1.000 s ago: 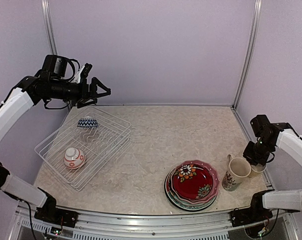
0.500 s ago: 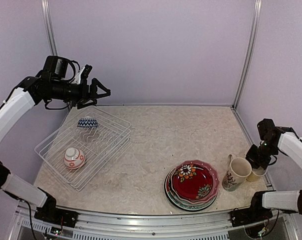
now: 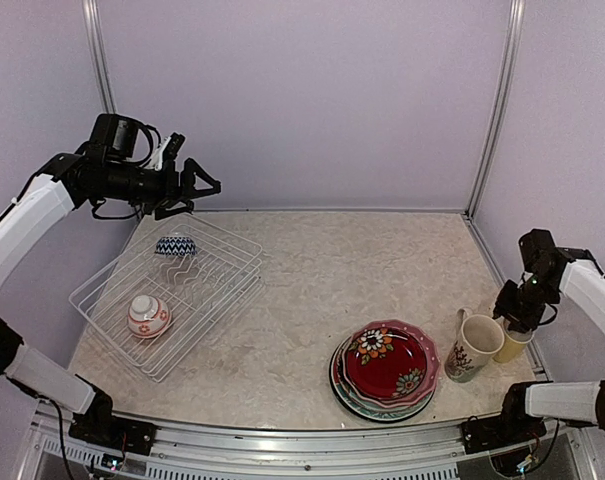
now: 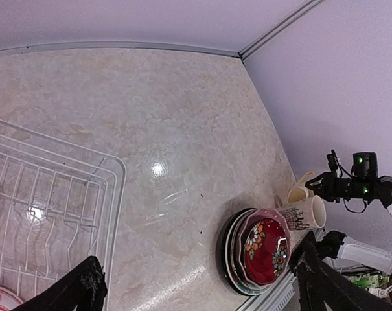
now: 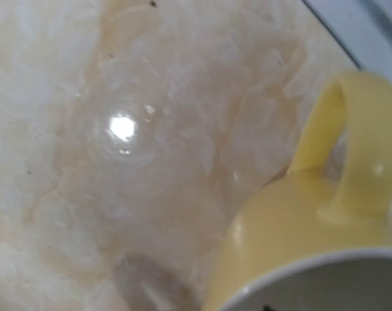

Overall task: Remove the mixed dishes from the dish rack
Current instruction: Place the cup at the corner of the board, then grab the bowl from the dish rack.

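From above, the dish rack lies at the left of the table, set at a slant. Inside it are a blue-patterned bowl near the far corner and a red-and-white bowl towards the near end. The left gripper hangs high over the rack's far corner, close to the back wall, with its jaws spread wide and nothing in them.

Across a broad bare stretch of tabletop, a stack of plates with a red floral one on top sits near the front rail. A cream floral mug is just beside it on the right. A yellow mug is tucked behind that, close to the table's right edge and the side wall. The right gripper is low over the yellow mug and partly covers it. I cannot tell how its jaws are set.

The left wrist camera shows the two dark fingers far apart at the bottom corners. The rack's corner is below left, open marble is in the middle, and the plates and mugs are far off by the right arm.

The right wrist camera is very close and blurred. It shows the yellow mug's rim and handle at lower right and marble beside it, but none of its own fingers.
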Controlling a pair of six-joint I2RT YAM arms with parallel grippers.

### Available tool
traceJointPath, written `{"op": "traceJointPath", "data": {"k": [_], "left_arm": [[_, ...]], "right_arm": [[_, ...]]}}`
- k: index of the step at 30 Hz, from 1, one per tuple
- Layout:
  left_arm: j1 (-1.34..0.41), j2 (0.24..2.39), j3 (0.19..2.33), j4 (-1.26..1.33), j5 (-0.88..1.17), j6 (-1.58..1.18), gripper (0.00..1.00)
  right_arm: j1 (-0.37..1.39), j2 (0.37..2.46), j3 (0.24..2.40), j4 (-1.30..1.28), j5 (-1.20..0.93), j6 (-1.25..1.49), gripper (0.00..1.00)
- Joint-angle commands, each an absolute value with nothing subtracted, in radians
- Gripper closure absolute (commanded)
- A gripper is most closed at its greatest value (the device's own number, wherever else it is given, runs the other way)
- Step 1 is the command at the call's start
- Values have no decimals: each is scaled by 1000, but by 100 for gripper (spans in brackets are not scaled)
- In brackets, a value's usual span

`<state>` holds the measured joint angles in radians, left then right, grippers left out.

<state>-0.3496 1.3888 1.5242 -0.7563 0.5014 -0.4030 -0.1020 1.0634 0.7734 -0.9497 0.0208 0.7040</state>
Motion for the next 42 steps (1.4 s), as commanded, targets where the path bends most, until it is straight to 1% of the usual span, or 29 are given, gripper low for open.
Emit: {"op": "traceJointPath", "data": {"k": [1,5,9,14,17,22,25,27,30,34,39,42], "left_arm": [[-334,1403,1514,-753,513,-402,1],[-322,1410,1514,-758,502,-402,1],[-310,1414,1511,-756,478,-400,1],[-296,1421,1504,-758,433,-397,1],[-282,1430,1497,-751,417,-397,1],[-250,1450,1484,-741,375,-394,1],[-250,1473,1489,-757,330,-385,1],[-254,1486,1480,-769,289,-388,1],[-255,1489,1432,-797,240,-414,1],[-243,1462,1338,-871,170,-456,1],[-196,1444,1287,-1012,79,-505,1],[-156,1453,1260,-1069,63,-537,1]], "right_arm": [[-113,1015,833,-1018,44,690,54],[-114,963,886,-1031,54,663,39],[-112,931,915,-1016,36,607,21],[-113,911,939,-931,-109,534,9],[-113,865,948,-841,-87,579,1],[-113,712,903,-597,-146,651,0],[-113,606,802,-422,-192,682,0],[-114,572,754,-296,-267,690,0],[-114,595,724,-217,-376,692,0],[-113,680,727,-205,-519,625,0],[-113,734,707,-196,-557,544,0],[-112,744,686,-155,-574,540,0]]}}
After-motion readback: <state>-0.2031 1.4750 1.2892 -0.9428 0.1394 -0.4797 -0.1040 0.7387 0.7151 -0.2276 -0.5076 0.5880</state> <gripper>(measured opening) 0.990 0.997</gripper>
